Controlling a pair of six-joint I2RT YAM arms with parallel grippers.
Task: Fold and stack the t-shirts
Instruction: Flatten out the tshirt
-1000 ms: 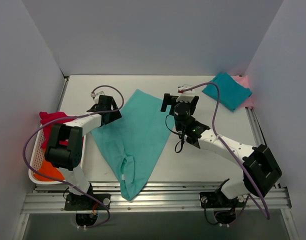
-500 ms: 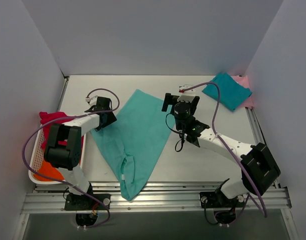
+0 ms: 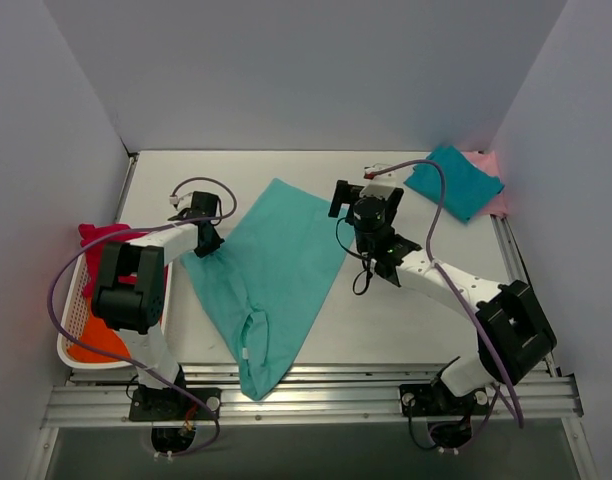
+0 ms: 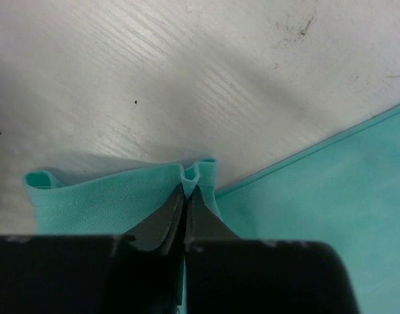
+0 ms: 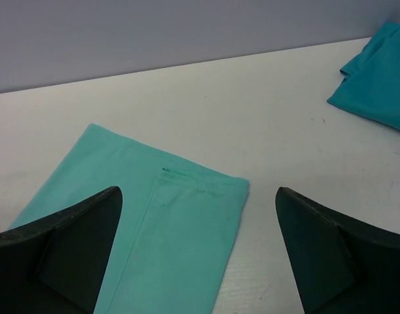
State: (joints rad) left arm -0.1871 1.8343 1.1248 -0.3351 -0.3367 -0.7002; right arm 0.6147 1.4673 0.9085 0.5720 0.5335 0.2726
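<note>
A light mint-green t-shirt [image 3: 276, 270] lies folded lengthwise across the middle of the table, its lower end hanging over the near edge. My left gripper [image 3: 204, 243] is at its left corner. In the left wrist view that gripper [image 4: 187, 190] is shut on a small pinched ridge of the mint cloth [image 4: 317, 196]. My right gripper [image 3: 364, 196] hovers open just past the shirt's right side. Its wrist view shows a square corner of the mint shirt [image 5: 174, 229] on the table between the spread fingers [image 5: 69, 242], untouched. A folded darker teal t-shirt [image 3: 454, 180] rests on a pale pink one [image 3: 491, 165] at the back right.
A white mesh basket [image 3: 71, 345] stands at the left table edge, holding a magenta-red shirt [image 3: 101, 240] and an orange one [image 3: 96, 345]. Grey walls close in the back and both sides. The teal shirt [image 5: 376, 91] shows at the right in the right wrist view.
My left gripper has gone from open to shut, pinching the mint shirt's left corner, and shifted slightly left. The right arm has edged a little toward the back and stays open.
</note>
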